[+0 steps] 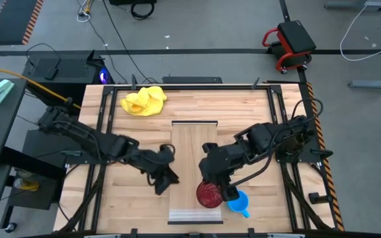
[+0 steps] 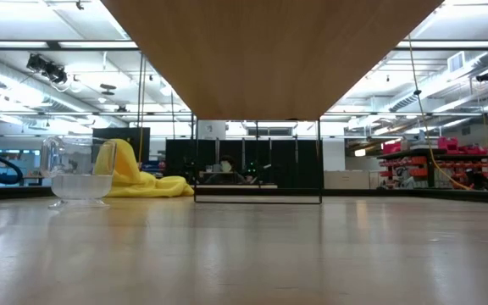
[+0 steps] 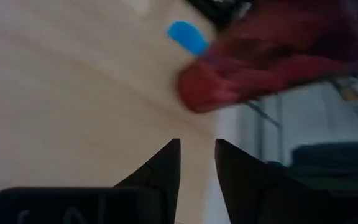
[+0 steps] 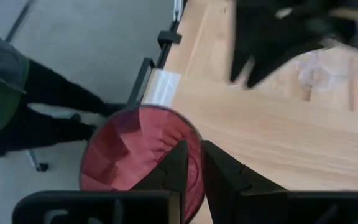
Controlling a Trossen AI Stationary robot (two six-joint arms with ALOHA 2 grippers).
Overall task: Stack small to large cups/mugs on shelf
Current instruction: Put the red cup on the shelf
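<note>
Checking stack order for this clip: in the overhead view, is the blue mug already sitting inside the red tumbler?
No. The blue mug stands beside the red tumbler, with the right gripper at its rim.

Slatted wooden table (image 1: 114, 192) carries a paler long board (image 1: 192, 142) down its middle. Yellow cloth (image 1: 144, 100) lies crumpled near the far left corner, off the board. Red tumbler (image 1: 208, 194) stands on the board's near end; blue mug (image 1: 239, 202) sits just beside it, past the board's right edge; a clear glass cup (image 2: 78, 173) stands on the table too.
</note>
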